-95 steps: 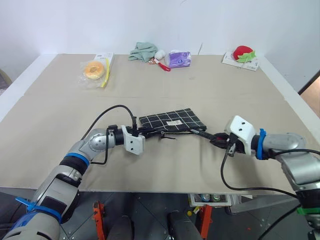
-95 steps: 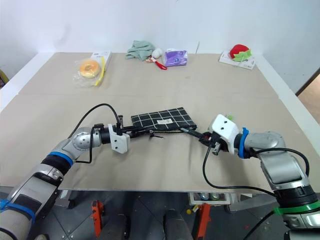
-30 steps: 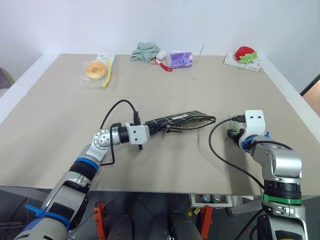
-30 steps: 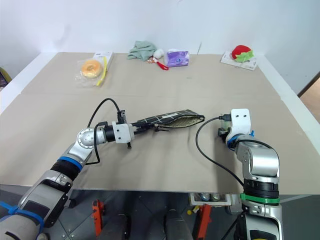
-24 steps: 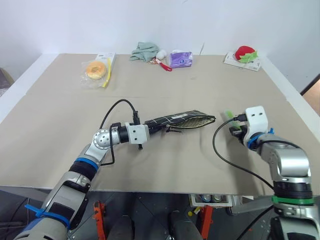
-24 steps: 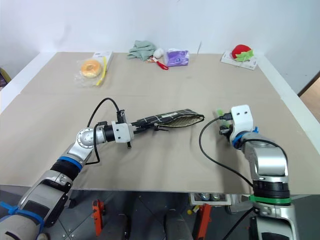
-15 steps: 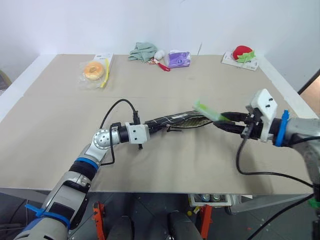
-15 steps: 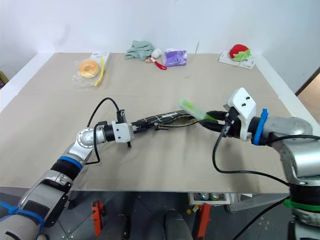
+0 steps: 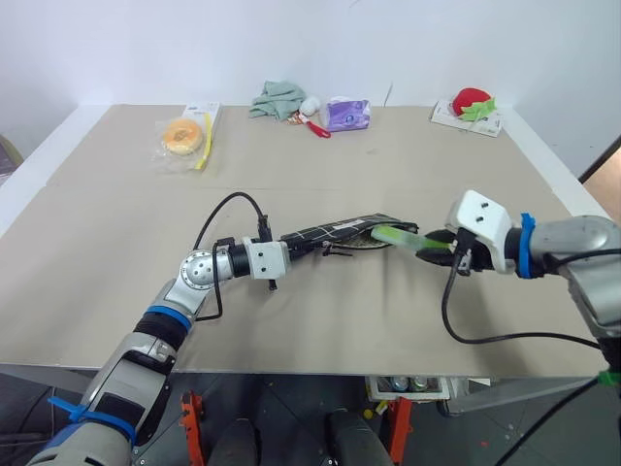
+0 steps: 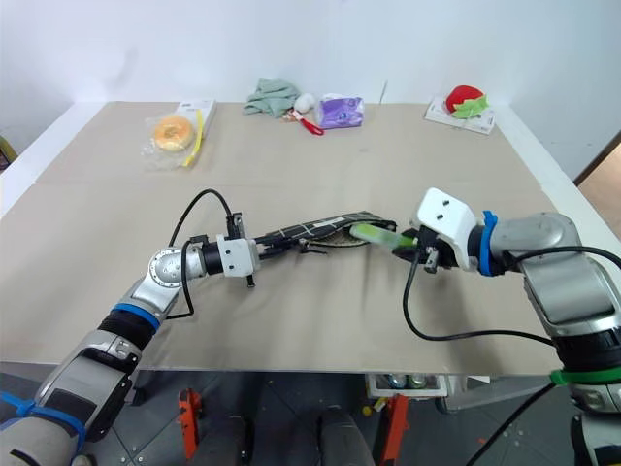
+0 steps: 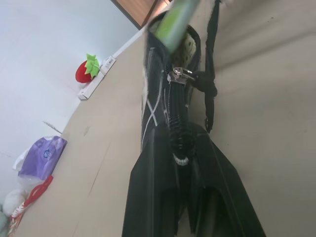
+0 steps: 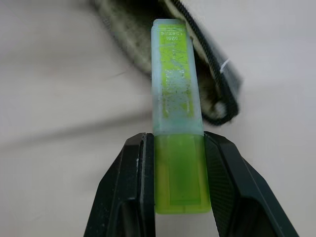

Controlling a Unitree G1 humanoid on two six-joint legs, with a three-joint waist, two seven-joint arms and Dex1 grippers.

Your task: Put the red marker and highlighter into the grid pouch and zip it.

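The grid pouch (image 9: 335, 231) is held on edge just above the table, its mouth open toward the right. My left gripper (image 9: 296, 247) is shut on the pouch's left end, and the zipper pull (image 11: 177, 75) with its black cord hangs near the mouth. My right gripper (image 9: 434, 245) is shut on the cap of the green highlighter (image 9: 398, 236). In the right wrist view the highlighter (image 12: 177, 98) sits between the fingers with its translucent body end at the pouch's opening (image 12: 207, 74). The red marker is hidden.
Along the table's far edge lie a bagged doughnut (image 9: 181, 136), a green cloth (image 9: 277, 99), a small red-and-white-handled item (image 9: 315, 124), a purple packet (image 9: 347, 114) and a red strawberry toy (image 9: 473, 103). Bare tabletop (image 9: 320, 320) lies in front of the pouch.
My right gripper has swung left from the table's right side and rolled, bringing the highlighter's body end to the pouch's mouth. The left gripper and pouch stayed still.
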